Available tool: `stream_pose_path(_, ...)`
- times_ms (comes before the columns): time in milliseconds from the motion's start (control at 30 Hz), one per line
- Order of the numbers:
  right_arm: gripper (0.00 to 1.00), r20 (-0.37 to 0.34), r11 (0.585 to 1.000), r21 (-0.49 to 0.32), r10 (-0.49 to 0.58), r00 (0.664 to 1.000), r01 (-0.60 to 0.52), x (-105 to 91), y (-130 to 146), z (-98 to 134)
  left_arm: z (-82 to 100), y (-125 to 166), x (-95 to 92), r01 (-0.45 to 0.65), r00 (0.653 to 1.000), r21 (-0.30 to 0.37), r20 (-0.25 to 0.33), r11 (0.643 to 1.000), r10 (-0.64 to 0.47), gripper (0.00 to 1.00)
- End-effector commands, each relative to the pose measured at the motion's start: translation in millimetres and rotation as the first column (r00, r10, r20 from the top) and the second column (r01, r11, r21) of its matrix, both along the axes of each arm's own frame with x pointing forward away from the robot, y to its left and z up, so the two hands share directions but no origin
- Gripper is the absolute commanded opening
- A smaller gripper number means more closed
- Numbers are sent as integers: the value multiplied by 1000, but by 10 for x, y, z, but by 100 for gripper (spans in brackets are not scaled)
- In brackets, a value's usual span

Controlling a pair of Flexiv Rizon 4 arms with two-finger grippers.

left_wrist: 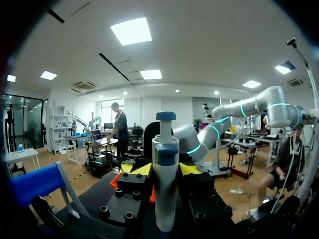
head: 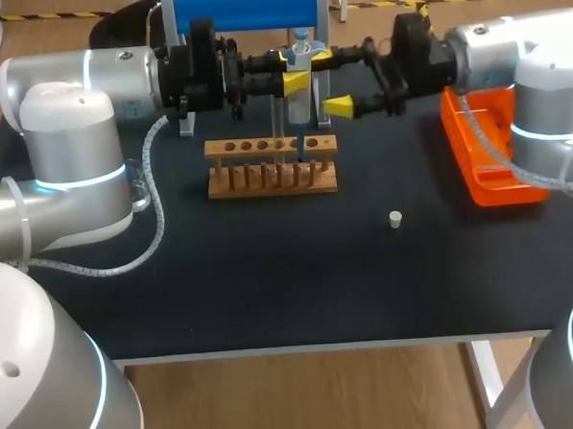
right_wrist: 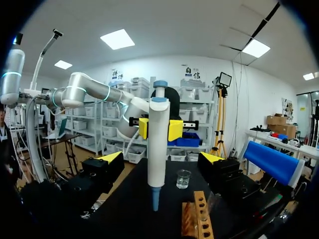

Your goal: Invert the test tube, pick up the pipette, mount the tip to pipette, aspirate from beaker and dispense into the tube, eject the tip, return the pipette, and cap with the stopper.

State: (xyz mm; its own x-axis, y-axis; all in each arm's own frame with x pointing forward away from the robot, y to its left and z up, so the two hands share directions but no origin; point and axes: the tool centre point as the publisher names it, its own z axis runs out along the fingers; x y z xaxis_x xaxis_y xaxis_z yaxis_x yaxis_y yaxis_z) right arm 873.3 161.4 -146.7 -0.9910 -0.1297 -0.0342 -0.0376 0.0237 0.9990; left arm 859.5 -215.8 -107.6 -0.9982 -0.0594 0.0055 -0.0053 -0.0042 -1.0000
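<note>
Your left gripper pinches the pipette from two sides and holds it upright at the upper centre of the head view. The pipette has a smooth white cylindrical barrel, a blue collar, a blue plunger knob and a blue tapered lower end. That end hangs just above the wooden rack, a long block with a row of round holes on thin pegs.

Your right gripper has its fingers spread wide. The pipette stands just ahead of them and neither finger touches it.

A small clear glass beaker stands on the table beyond the pipette. A short cream stopper lies alone, right of centre. An orange plastic tray sits at the right edge. A blue cylinder on a grey frame stands at the upper centre. The table has a matte black top.
</note>
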Motion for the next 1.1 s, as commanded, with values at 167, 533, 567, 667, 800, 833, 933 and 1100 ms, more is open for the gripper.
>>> stream_pose_path(167, 100, -34, 977, -141, -169, 985, 162, 397, -290, -63, -4, -5, 7, 1, 1000, -2, 1, 1000, -1, 0)
stream_pose_path(533, 100, -8, 931, -213, -307, 952, 298, 1139, -156, -122, -4, -5, 7, 1, 1000, -2, 1, 1000, -1, 0)
stream_pose_path(567, 100, 0, 929, -221, -305, 952, 297, 1189, -119, -132, -4, -5, 7, 1, 1000, -2, 1, 1000, -1, 0)
stream_pose_path(667, 100, 13, 920, -232, -321, 947, 315, 1330, -41, -163, -4, -5, 7, 1, 1000, -2, 1, 1000, -1, 0)
stream_pose_path(800, 100, 26, 904, -254, -349, 937, 344, 1493, 39, -204, -4, -5, 7, 1, 1000, -2, 1, 1000, -1, 0)
stream_pose_path(833, 100, 27, 900, -259, -357, 934, 352, 1551, 60, -226, -4, -5, 7, 1, 1000, -2, 1, 1000, -1, 0)
stream_pose_path(933, 100, 41, 883, -286, -377, 925, 373, 1683, 97, -278, -4, -5, 7, 1, 1000, -2, 1, 1000, -1, 0)
stream_pose_path(1100, 100, 55, 868, -301, -398, 916, 395, 1854, 138, -299, -4, -5, 7, 1, 1000, -2, 1, 1000, -1, 0)
